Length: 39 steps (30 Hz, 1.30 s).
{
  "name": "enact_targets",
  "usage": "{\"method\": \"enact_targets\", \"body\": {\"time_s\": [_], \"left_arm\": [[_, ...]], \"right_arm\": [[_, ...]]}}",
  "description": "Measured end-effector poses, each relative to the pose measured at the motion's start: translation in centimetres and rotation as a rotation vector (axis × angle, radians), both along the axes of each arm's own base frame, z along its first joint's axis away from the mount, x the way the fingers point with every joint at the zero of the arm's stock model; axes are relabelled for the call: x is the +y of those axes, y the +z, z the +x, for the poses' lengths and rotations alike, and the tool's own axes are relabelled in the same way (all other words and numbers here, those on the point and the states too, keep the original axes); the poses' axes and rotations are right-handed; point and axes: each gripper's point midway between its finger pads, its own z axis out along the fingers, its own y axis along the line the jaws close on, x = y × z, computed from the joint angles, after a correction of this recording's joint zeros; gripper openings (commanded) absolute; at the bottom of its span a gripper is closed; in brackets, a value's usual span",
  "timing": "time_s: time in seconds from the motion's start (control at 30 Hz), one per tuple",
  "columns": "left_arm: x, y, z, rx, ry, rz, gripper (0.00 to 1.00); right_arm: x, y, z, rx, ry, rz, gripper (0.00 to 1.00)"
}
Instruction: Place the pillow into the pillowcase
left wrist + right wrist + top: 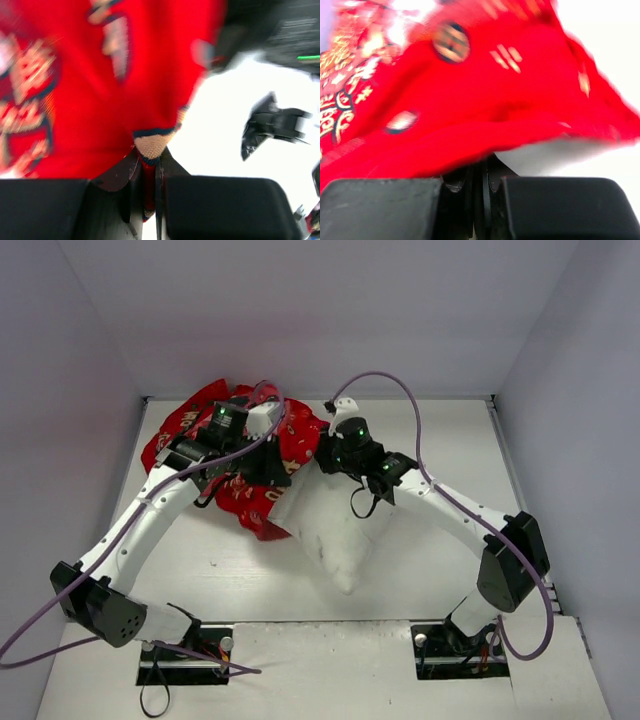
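The red pillowcase (185, 422) lies bunched at the back left of the table, and the white pillow (332, 532) sticks out of its opening toward the front. My left gripper (268, 466) is at the left side of the opening, the right gripper (322, 454) at its right side. In the left wrist view the left gripper (149, 156) is shut on a printed hem of the pillowcase (100, 90), with the pillow (220, 125) bright beyond. In the right wrist view the right gripper (480, 172) is shut at the pillowcase (485, 100) edge, which drapes over its tips; the pillow (555, 155) shows beneath.
Grey walls (90, 350) enclose the table (230, 580) on three sides. A purple cable (400, 388) arches over the right arm; another trails off the left arm. Both arm bases sit at the near edge.
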Motion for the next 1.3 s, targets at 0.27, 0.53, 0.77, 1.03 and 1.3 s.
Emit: {"method": "enact_targets", "body": {"time_s": [0.27,0.53,0.77,1.03,1.3], "left_arm": [[7.6,-9.0,0.5,0.143,0.293,0.222,0.68],[6.8,-8.0,-3.1,0.033,0.323,0.234,0.7],[6.2,-12.1,-3.2,0.059,0.388,0.284,0.7],[3.8,-13.4,-2.7,0.011,0.368,0.306,0.7],[2.9,-15.5,-1.3,0.02,0.365,0.35,0.7]], "right_arm": [[-2.0,-5.7,-0.4,0.057,-0.093,-0.032,0.0],[-1.3,-5.1,-0.4,0.027,-0.024,-0.028,0.24],[-1.0,-4.8,-0.6,-0.003,0.077,-0.052,0.59],[-4.5,-1.8,-3.6,-0.067,0.127,-0.118,0.85],[-7.4,-1.9,-10.0,-0.059,0.197,-0.061,1.0]]}}
